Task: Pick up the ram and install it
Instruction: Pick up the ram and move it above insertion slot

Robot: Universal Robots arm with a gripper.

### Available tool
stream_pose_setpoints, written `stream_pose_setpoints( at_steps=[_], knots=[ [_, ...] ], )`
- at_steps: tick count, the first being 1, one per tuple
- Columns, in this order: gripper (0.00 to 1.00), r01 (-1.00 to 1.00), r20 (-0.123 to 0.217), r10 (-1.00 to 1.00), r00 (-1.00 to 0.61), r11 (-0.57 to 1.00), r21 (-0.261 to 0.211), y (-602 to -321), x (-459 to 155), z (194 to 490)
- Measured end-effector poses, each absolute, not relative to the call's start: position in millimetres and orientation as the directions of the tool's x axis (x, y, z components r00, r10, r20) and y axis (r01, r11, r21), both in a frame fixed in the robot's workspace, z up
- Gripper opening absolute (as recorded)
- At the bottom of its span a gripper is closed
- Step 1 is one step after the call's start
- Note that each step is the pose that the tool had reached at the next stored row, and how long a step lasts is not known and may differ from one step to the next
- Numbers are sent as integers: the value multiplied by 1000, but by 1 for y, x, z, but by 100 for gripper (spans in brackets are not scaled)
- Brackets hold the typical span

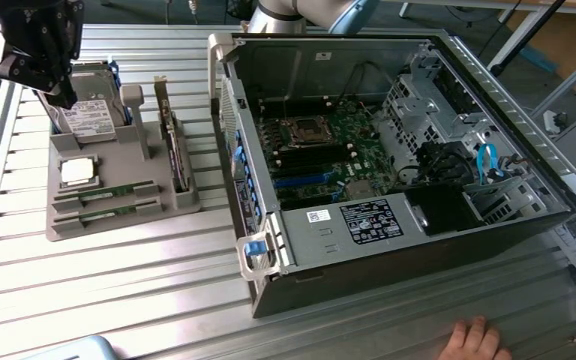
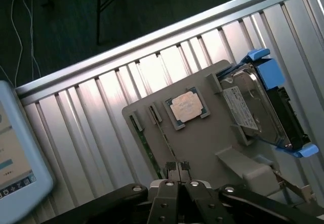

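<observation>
Gripper (image 2: pixel 178 172) is pinched all the way shut, fingers (image 2: pixel 170 182) tip to tip with nothing between them, so it's not holding or touching anything. Below the tips sits the grey parts tray (image 1: pixel 118 227). The ram (image 2: pixel 146 145) is there in its slot, a thin green stick seen nearly edge-on, with a second stick (image 2: pixel 163 135) in the slot beside it. A bit further out from the fingers is the silver processor chip (image 2: pixel 187 106), then the hard drive (image 2: pixel 255 107) in its blue carrier.

The drive has a white label, but I can't read the print. Same goes for the white sticker (image 1: pixel 318 216) and black label (image 1: pixel 371 221) on the open PC case (image 1: pixel 388 277), which is off to the exterior view's right of the fingers.

Pose-wise, the gripper hangs well above the tray's hard-drive end, pointing down with a slight tilt. A person's hand (image 1: pixel 476 341) rests on the slatted table (image 1: pixel 118 285) by the case, well apart from the fingers.
</observation>
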State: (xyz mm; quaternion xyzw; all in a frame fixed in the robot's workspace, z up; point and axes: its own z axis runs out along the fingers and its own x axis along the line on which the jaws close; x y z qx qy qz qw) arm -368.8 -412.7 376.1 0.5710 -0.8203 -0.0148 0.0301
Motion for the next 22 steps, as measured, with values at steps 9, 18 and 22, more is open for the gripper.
stream_pose_setpoints(
  at_steps=[9, 18, 22],
  knots=[
    [11, -967, 29, -968, -248, 249, 60, -413, -369, 376],
    [11, -982, 27, -984, -178, 180, 60, -413, -369, 376],
    [11, -982, 27, -984, -178, 180, 60, -413, -369, 376]
  ],
)
